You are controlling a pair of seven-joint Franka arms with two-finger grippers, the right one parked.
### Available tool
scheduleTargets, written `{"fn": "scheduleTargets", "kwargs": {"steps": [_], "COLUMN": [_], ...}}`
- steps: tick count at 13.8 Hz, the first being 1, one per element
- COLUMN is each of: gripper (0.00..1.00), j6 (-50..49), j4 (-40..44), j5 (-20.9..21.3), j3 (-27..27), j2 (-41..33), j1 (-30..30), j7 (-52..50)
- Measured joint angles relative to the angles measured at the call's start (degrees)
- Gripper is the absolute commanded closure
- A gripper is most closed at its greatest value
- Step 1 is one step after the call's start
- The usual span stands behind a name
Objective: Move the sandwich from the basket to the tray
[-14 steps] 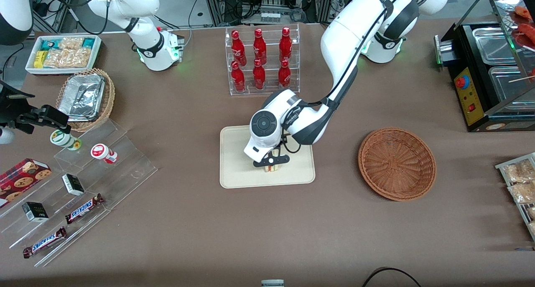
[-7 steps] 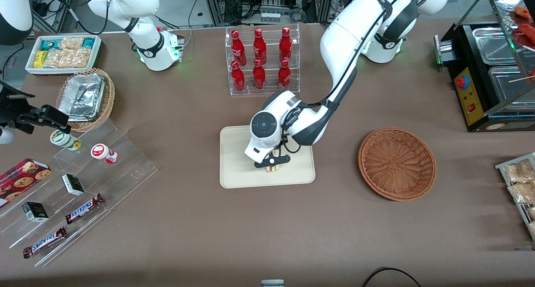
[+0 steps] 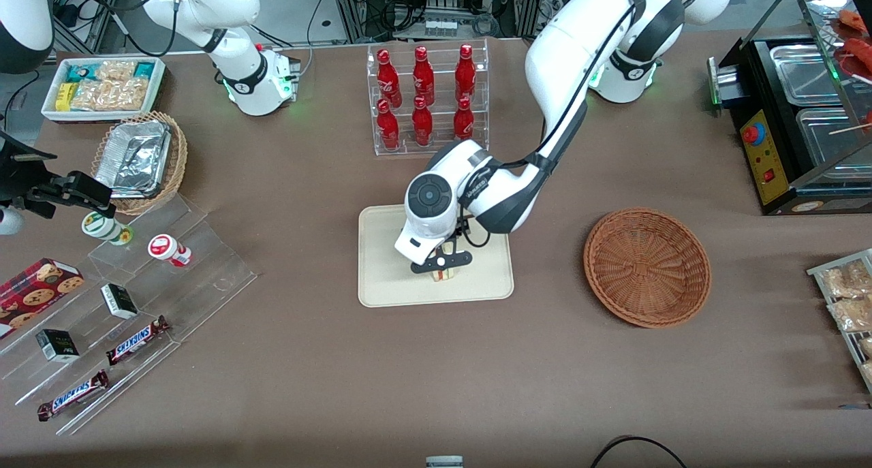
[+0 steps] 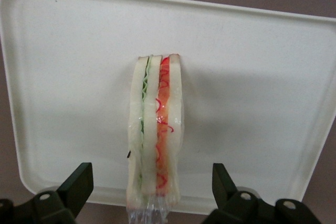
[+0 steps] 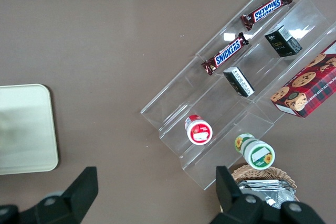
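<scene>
The sandwich [image 3: 443, 274] stands on its edge on the cream tray [image 3: 388, 263], near the middle. In the left wrist view the sandwich [image 4: 156, 129] shows pale bread with green and red filling, clear-wrapped, resting on the tray [image 4: 63, 77]. My left gripper [image 3: 440, 263] hangs just over the sandwich and is open. In the left wrist view the gripper [image 4: 151, 172] has its black fingers [image 4: 79, 184] spread wide to either side of the wedge, not touching it. The reddish-brown basket [image 3: 647, 267] lies empty toward the working arm's end of the table.
A clear rack of red bottles [image 3: 426, 100] stands farther from the camera than the tray. Clear stepped shelves with snacks [image 3: 136, 298] and a tan basket of foil containers [image 3: 139, 158] lie toward the parked arm's end. A black food warmer [image 3: 797, 114] stands at the working arm's end.
The left arm's wrist has shifted slightly away from the front camera and upward. The sandwich stays where it was on the tray.
</scene>
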Motion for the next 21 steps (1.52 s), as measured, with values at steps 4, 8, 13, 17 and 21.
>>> {"fn": "scheduleTargets", "kwargs": {"steps": [4, 8, 13, 17, 21], "gripper": [0.00, 0.00, 0.00, 0.00, 0.00], "j6": [-4.94, -10.47, -18.07, -18.24, -18.32], "j4": [0.20, 0.14, -3.05, -9.05, -17.88], "j5": [0.00, 0.07, 0.07, 0.06, -0.23], "j3": [0.25, 0.75, 1.00, 1.12, 1.22], "j2": [-4.99, -9.00, -15.69, -21.16, -29.71], "j1": [0.09, 3.55, 12.29, 19.26, 26.35], "j7": [0.00, 2.05, 8.17, 20.59, 35.78]}}
